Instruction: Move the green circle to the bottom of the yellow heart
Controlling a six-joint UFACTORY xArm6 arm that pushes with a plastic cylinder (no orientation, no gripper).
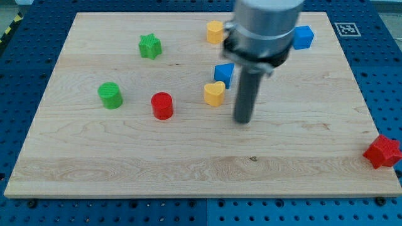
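My tip [243,119] rests on the wooden board [94,163]; it is a plain rod gripping nothing. The yellow heart [214,93] sits just to its left in the view, not touching. The green circle [110,95] lies well off to my tip's left, beyond the red cylinder [162,105]. 1 blue block [224,73] stands just above-left of my tip, behind the heart.

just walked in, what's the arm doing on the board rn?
It pushes blocks with a rod. My tip sits just right of the yellow heart, touching nothing I can see. The green circle it has to bring below that heart is far off at the view's left, with a red cylinder between them. That move is not yet done.
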